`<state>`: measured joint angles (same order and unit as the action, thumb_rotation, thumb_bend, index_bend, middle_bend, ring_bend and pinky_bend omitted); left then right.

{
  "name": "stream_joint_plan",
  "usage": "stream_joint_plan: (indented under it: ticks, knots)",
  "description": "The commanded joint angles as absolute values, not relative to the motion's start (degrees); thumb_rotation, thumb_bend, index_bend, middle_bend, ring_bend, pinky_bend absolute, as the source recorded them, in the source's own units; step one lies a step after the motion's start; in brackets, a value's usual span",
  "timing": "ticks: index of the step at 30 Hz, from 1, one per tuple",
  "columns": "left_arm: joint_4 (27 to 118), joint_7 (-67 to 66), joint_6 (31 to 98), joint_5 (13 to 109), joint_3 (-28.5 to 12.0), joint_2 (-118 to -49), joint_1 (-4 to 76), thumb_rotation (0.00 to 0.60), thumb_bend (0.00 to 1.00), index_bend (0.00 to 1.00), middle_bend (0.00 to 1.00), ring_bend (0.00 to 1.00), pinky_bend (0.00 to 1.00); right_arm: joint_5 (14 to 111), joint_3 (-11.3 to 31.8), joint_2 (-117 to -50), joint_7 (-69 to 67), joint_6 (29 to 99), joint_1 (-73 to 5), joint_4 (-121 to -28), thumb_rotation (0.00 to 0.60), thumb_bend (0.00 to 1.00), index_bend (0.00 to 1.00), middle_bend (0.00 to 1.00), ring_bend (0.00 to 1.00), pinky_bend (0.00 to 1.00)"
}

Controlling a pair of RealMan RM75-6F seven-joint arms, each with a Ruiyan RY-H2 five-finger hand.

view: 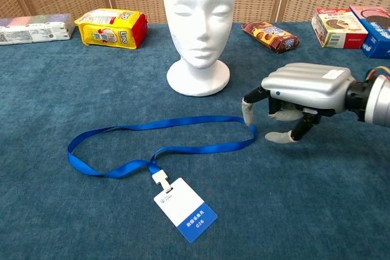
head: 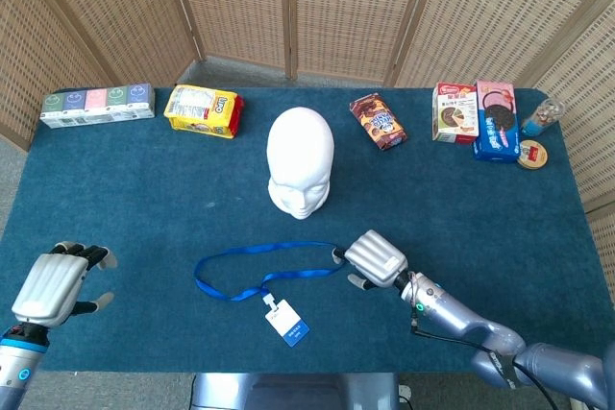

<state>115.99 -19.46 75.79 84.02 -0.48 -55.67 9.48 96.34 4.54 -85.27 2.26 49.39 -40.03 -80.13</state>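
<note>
Chest view — right hand [view: 298, 92] fingers apart at blue lanyard [view: 158, 144] loop end, left hand [head: 53, 280] fingers spread, holding nothing.

What I can't make out from here

In the chest view a fingertip of my right hand [view: 301, 92] covers a bit of the lanyard [view: 164, 144], so contact is unclear. My left hand [head: 56, 280] is out of that view, the badge [view: 185, 208] print is unreadable, and the blue box [view: 378, 28] is cropped at the upper right.

Bare cloth lies all around my right hand [view: 298, 92] except at the lanyard [view: 164, 141] loop by my fingertips. The foam head [view: 199, 25] stands back and to the left of it; snack packs line the far edge. My left hand [head: 53, 280] has open table ahead.
</note>
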Motion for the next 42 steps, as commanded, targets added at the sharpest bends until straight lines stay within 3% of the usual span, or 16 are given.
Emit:
stream_joint_plan:
  ticks: [1,28,42]
  knots:
    - [115.8,-19.1,75.8,84.0,-0.4,-55.7,9.5,0.6,0.13,0.44,0.5,0.44,0.31,94.8,4.9,-86.3,2.3,48.3,-40.9,-79.4,0.6,0.4,0.4,0.95,1.0,1.0]
    - [113.8,-17.0,75.4,84.2,0.4,-56.4,10.0,0.6,0.13,0.42,0.5,0.44,0.31,91.1,3.8,-91.5,9.3,45.7,-45.6,-72.5,0.6,0.37,0.42,0.95,1.0,1.0]
    - [113.6,-16.7,75.8,84.7,0.4,-56.7,10.2,0.6,0.13,0.42,0.5,0.44,0.31,90.5,2.5,-91.6,10.3,46.9,-45.7,-72.3,0.6,0.36,0.49,0.95,1.0,1.0]
